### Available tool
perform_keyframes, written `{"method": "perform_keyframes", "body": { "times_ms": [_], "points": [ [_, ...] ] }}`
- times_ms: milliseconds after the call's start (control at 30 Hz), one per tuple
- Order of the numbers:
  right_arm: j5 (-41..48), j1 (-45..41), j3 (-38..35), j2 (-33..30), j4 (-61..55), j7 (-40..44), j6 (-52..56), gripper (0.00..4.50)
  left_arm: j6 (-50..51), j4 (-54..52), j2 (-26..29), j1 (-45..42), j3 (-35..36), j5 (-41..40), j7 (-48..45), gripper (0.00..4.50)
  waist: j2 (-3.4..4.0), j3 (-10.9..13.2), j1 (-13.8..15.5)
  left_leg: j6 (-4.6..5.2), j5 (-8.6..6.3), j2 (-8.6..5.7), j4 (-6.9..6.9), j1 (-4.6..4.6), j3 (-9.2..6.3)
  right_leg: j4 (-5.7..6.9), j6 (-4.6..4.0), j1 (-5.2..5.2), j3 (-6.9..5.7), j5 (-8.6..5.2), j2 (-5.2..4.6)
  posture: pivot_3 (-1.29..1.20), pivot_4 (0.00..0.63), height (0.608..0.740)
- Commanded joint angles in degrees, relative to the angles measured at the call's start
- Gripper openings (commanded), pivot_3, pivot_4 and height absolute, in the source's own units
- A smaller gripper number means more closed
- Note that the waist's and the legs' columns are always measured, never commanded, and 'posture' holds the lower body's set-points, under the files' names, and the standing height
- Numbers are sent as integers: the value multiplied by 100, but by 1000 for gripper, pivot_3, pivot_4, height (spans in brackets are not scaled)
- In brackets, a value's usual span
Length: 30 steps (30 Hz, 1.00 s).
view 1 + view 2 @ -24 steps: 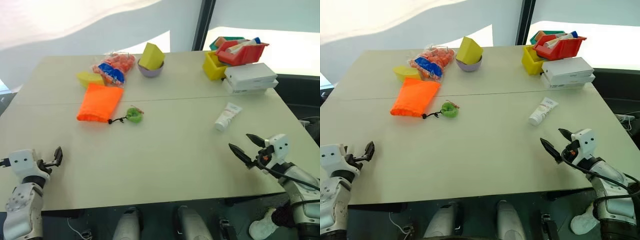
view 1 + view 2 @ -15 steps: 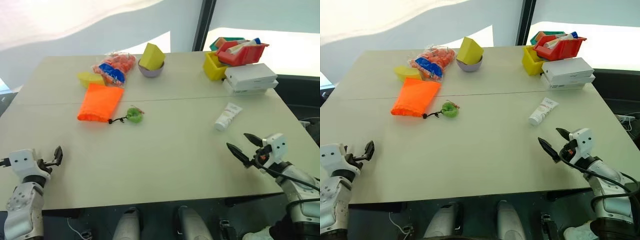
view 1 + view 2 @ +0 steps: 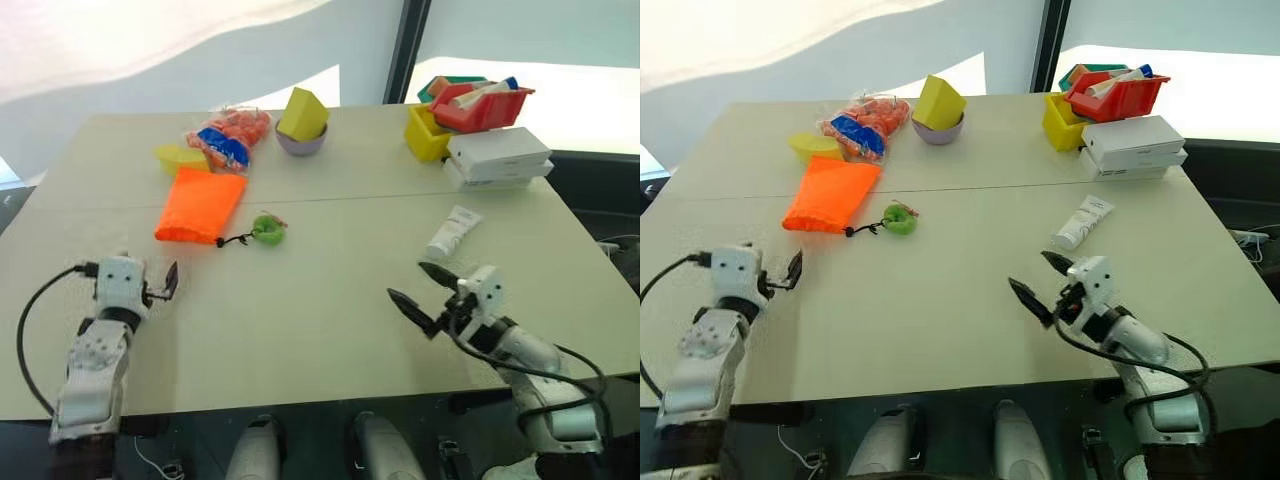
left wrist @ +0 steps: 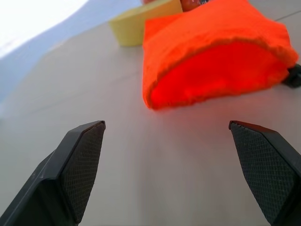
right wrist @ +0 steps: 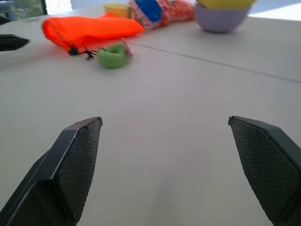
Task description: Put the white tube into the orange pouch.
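The left gripper (image 3: 168,282) is held level over the pale beige table (image 3: 330,300), its two black fingers spread wide with nothing between them, and the bright orange soft fabric drawstring pouch (image 3: 200,203) lies just beyond it on the table. In the left wrist view the rounded end of that pouch (image 4: 214,56) is seen close up between the textured finger pads (image 4: 84,165), a detail not given by the head views, and a flat yellow piece (image 4: 141,21) is seen behind it. The right gripper (image 3: 418,298) is likewise held wide apart and empty, pointing towards the robot's left over bare table. The small white plastic squeeze tube (image 3: 450,232) with faint reddish print lies on the table beyond the right gripper, apart from it and well apart from the pouch. In the right wrist view the small green ball (image 5: 113,55) at the end of the thin black cord is seen beside the pouch, with a lilac bowl (image 5: 220,18) behind, cut off at the frame's edge. Farther back in the head views a clear bag of orange pieces with a blue label (image 3: 225,135), stacked white flat boxes (image 3: 498,158), and red (image 3: 482,105) and yellow bins (image 3: 428,130) are seen; the contents of the bins are hard to make out.
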Motion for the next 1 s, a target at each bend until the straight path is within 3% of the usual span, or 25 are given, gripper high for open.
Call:
{"method": "perform_keyframes", "body": {
  "times_ms": [33, 300, 533, 667, 867, 1000],
  "points": [
    [-176, -103, 494, 166, -535, -184, 119, 4462, -391, 698, 92, -492, -137, 326, 183, 4500, 0, 0, -2, 0, 0, 0, 1, 0, 0, 1, 1, 0, 0, 0, 0, 0, 150, 740],
    [-364, -281, 832, 382, -524, -455, 146, 4462, -1215, 2583, 351, -1723, -611, 931, 378, 4500, -8, -2, 8, 1, 0, -2, 13, -4, 0, 9, 6, 0, -2, 1, 0, 0, 150, 740],
    [-460, -181, 847, 416, -362, -469, -81, 4462, -1908, 4243, 329, -2743, -674, 960, 651, 4500, -11, -2, 6, 1, 0, -2, 26, -7, -2, 11, 25, 5, -7, 10, 1, 0, 150, 740],
    [-510, -164, 841, 460, -348, -515, -149, 4500, -2217, 4736, 307, -2973, -755, 974, 636, 3174, -11, -2, -5, 1, 0, -2, 25, -7, -2, 12, 28, 5, -7, 11, 1, 0, 150, 740],
    [-582, -132, 825, 455, -365, -576, -211, 4500, -2490, 5006, 327, -3020, -764, 953, 566, 54, -13, -2, 2, 0, 0, -2, 26, -7, -2, 13, 29, 5, -8, 12, 1, 0, 150, 740],
    [-578, -174, 772, 471, -330, -596, -231, 4500, -2591, 4764, 310, -2845, -720, 795, 275, 10, -15, -3, 5, 0, 0, -2, 29, -7, -1, 12, 29, 7, -8, 12, 0, 0, 150, 740]
  ]
}}
